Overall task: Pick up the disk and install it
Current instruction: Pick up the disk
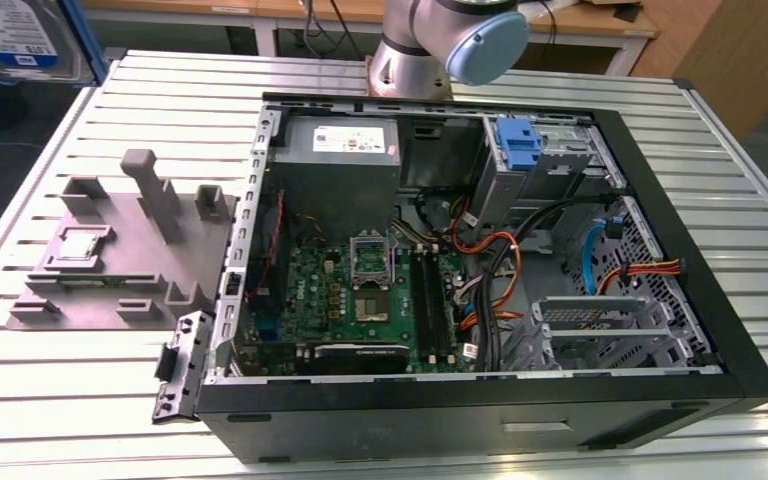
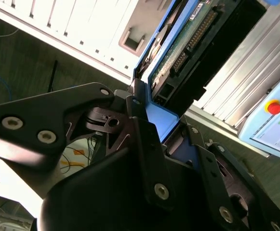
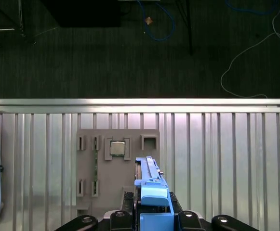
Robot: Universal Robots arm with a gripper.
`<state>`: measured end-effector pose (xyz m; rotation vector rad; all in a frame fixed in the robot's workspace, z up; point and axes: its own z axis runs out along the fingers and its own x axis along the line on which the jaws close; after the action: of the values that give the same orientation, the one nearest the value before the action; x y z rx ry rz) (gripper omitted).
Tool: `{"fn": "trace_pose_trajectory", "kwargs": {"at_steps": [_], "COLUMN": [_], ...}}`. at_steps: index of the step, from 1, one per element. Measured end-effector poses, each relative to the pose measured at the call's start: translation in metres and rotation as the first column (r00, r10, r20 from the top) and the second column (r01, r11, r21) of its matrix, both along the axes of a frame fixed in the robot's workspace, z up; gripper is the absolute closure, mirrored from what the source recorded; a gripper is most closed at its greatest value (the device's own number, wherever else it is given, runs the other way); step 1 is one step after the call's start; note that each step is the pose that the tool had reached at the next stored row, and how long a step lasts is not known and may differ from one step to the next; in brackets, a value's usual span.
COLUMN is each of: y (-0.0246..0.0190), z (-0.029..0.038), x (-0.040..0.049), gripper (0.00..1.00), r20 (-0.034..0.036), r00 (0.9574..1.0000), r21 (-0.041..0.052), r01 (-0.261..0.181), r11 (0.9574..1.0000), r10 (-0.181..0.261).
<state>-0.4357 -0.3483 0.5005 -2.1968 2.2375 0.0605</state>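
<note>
Aluminium slatted bench [image 1: 77, 400] over dark carpet [image 3: 82, 48], with an open computer case [image 1: 491, 420] on it.
Your jaws are closed tight on the disk [image 1: 17, 35] by its blue carrier [image 3: 153, 199]: silver drive, white label with a blue band, held aloft near the grey fixture [image 3: 111, 183].

Disk [image 1: 17, 40] well apart from open case [image 1: 464, 400]

Exterior view: even overhead light, tabletop [image 1: 77, 400] slats bright with mild glare, case [image 1: 424, 420] interior shadowed. First wrist view: tabletop's edge rail silver-grey, floor [image 3: 82, 57] dim. Second wrist view: my gripper [image 2: 154, 113] reads near black, disk [image 2: 178, 55] well lit.
</note>
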Motion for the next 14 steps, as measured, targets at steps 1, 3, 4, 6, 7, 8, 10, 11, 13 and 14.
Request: {"fn": "trace_pose_trajectory", "kwargs": {"at_steps": [1,3,4,6,7,8,10,11,13,14], "y": [0.0,0.0,0.0,0.0,0.0,0.0,0.0,0.0,0.0,0.0], "z": [0.0,0.0001,0.0,0.0,0.0,0.0,0.0,0.0,0.0,0.0], "x": [0.0005,0.0015,0.002,0.003,0.0035,0.004,0.005,0.0054,0.0062,0.0067], "gripper": [0.63,0.63,0.63,0.63,0.63,0.63,0.63,0.63,0.63,0.63], "r20": [0.0,-0.0001,0.0,0.0,-0.0001,0.0,0.0,0.0,0.0,0.0], "r00": [1.0,1.0,1.0,1.0,1.0,1.0,1.0,1.0,1.0,1.0], "r21": [0.0,-0.0001,0.0,0.0,-0.0001,0.0,0.0,0.0,0.0,0.0], "r01": [0.0,0.0,0.0,0.0,0.0,0.0,0.0,0.0,0.0,0.0], "r11": [1.0,1.0,1.0,1.0,1.0,1.0,1.0,1.0,1.0,1.0], "r10": [0.0,0.0,0.0,0.0,0.0,0.0,0.0,0.0,0.0,0.0]}}
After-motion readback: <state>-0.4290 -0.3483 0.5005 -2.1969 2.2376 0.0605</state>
